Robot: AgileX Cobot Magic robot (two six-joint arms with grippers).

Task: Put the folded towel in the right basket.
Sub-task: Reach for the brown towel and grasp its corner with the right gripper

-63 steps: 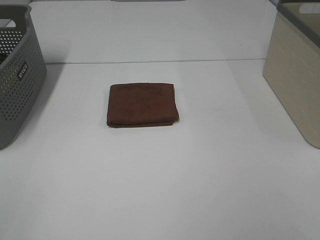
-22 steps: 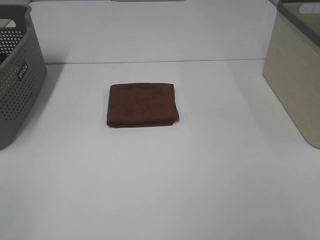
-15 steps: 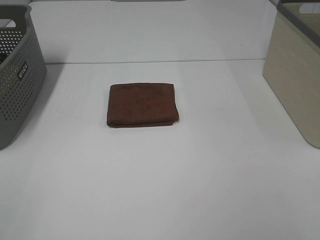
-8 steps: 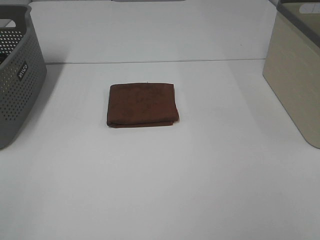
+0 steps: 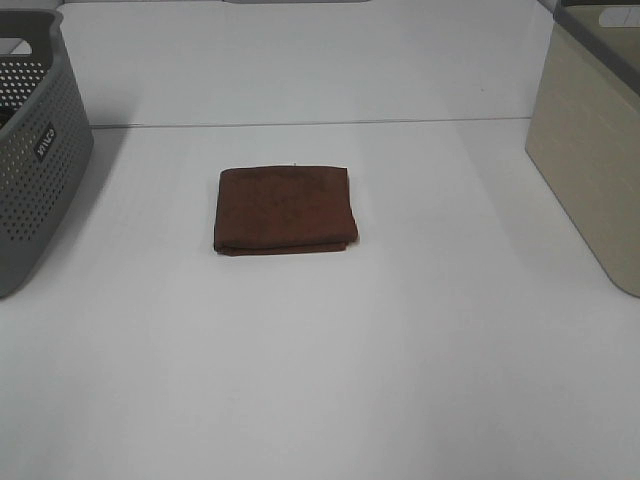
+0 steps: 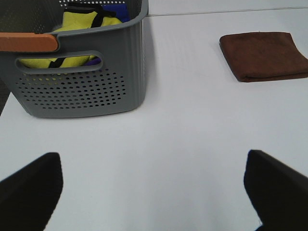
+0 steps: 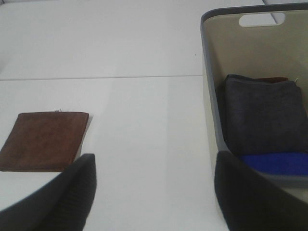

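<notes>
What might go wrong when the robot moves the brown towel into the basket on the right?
The folded towel lies flat on the table, so a shallow pinch might catch only the top layer and unfold it. The right basket has tall walls and already holds a gray towel; a low carry could snag the rim.

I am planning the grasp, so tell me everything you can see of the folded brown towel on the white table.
The folded brown towel is a flat, near-square stack of soft, matte, rust-brown cloth. Its top is smooth, and layered fold edges show along its near side in the high view. It lies flat on the white table, between the grey perforated basket and the beige basket, apart from both. Only the table touches it.
</notes>
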